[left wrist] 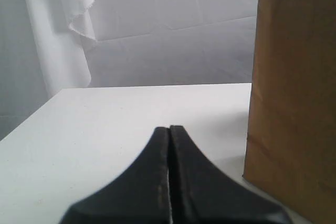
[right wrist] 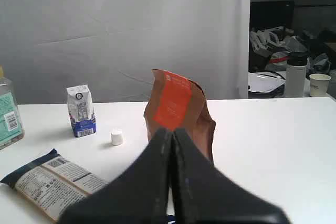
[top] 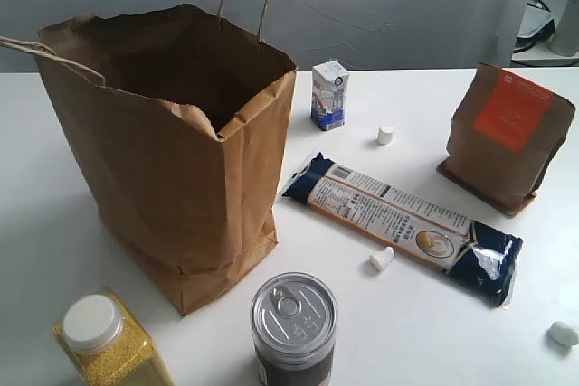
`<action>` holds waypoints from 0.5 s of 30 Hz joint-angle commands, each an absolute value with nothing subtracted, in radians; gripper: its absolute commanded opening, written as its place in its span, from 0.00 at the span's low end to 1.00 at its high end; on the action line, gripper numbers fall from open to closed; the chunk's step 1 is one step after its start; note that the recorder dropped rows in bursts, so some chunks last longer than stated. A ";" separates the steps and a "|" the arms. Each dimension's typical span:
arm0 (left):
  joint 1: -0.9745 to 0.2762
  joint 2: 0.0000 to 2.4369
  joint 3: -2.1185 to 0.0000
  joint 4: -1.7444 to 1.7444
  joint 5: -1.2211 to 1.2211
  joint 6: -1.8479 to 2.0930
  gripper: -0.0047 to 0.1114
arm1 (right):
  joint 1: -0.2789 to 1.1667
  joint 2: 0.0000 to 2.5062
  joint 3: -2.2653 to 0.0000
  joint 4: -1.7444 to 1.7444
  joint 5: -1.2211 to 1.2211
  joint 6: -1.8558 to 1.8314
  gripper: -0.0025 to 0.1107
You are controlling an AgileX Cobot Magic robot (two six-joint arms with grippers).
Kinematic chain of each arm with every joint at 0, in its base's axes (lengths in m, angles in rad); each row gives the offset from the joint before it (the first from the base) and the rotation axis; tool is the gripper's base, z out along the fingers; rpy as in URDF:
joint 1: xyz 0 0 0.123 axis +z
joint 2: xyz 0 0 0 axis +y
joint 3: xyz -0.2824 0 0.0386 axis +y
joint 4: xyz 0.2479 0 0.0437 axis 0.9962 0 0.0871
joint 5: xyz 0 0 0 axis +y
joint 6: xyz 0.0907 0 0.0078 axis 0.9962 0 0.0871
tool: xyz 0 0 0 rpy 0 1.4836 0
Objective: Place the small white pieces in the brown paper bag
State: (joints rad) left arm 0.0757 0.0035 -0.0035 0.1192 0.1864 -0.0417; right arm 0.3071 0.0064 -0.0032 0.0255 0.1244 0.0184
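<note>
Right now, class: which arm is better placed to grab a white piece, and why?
Likely the right. The small white pieces lie right of the brown paper bag; the right gripper faces one, the left gripper only the bag's side.

Exterior view's bottom edge is cutting off the yellow-grain jar (top: 109,343) and the tin can (top: 294,318) on the near side. Shadow is hiding the inside of the brown paper bag (top: 181,178). In the right wrist view, the right gripper (right wrist: 170,130) is covering the base of the orange-labelled pouch (right wrist: 176,98).
</note>
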 commanded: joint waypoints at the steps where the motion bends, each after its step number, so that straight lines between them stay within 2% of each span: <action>1: 0.068 0.000 0.000 0.123 0.181 -0.046 0.04 | 0.300 0.000 0.000 0.014 0.116 0.007 0.02; 13: 0.068 0.000 0.000 0.123 0.181 -0.046 0.04 | 0.304 0.000 -0.005 0.109 0.169 0.032 0.02; 15: 0.068 0.000 0.000 0.123 0.181 -0.046 0.04 | 0.321 0.070 -0.034 0.136 0.152 0.080 0.02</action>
